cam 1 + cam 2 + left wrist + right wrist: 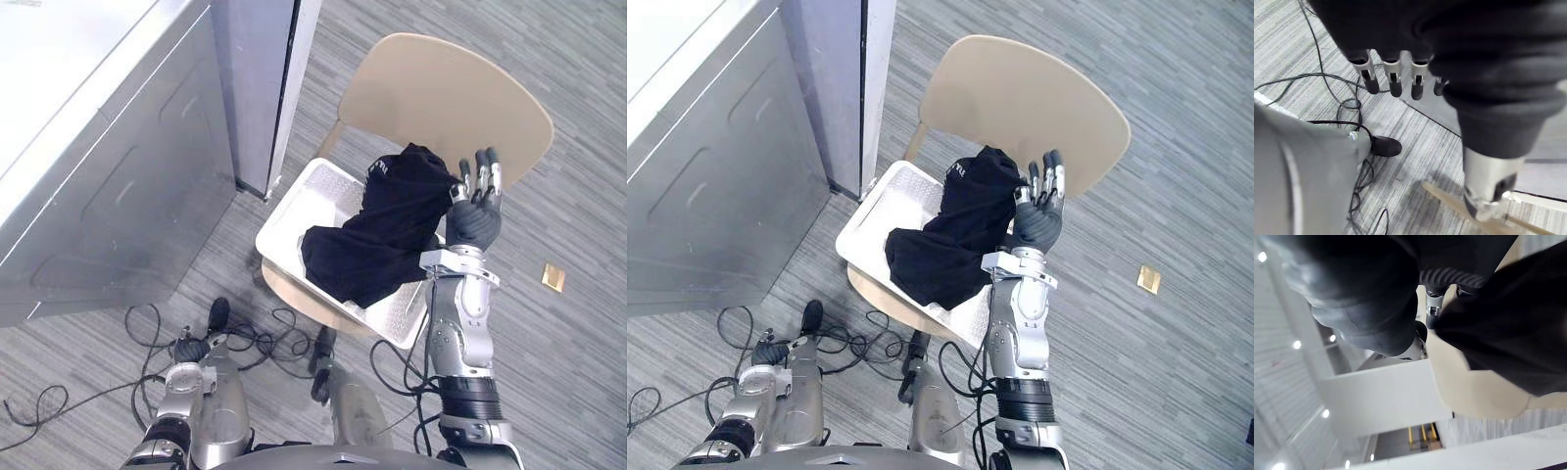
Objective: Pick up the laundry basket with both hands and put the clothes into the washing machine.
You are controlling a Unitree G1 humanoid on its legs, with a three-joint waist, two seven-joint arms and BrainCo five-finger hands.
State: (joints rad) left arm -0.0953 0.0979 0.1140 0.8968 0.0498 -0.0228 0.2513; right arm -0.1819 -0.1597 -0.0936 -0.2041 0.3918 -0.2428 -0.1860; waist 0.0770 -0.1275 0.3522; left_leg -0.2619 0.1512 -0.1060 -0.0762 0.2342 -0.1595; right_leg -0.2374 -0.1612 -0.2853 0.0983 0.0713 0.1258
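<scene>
A white laundry basket (pixel 294 220) sits on the seat of a beige chair (pixel 441 98). Black clothes (pixel 382 235) lie heaped in it. My right hand (pixel 474 220) is raised at the basket's right side, open, fingers straight up, close beside the clothes and holding nothing. In the right wrist view the black cloth (pixel 1508 328) lies just past the hand. My left hand (pixel 192 349) hangs low near the floor, well short of the basket, with its fingers (pixel 1393 81) relaxed and empty.
The silver washing machine (pixel 108 186) stands at the left, its tall panel (pixel 265 88) just left of the chair. A small tan piece (pixel 554 277) lies on the grey striped floor to the right.
</scene>
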